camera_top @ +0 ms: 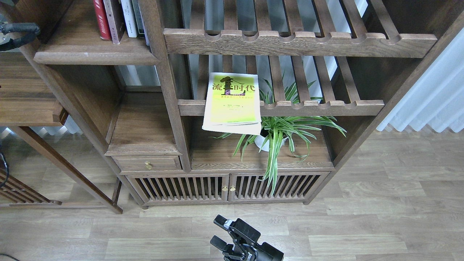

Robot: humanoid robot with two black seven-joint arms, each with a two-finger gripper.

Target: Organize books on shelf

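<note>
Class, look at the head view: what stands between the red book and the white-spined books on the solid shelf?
In the head view, one dark maroon book stands upright between the red book and the white-spined books.

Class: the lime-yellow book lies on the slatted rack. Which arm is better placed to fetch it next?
Right, probably: the right gripper hangs open below the lime-yellow book. The left gripper is only partly in view.

Home-like living room, dark wooden bookcase (170, 90), potted spider plant (279, 134), wood-plank floor (380, 217), white curtain (435, 94)
</note>
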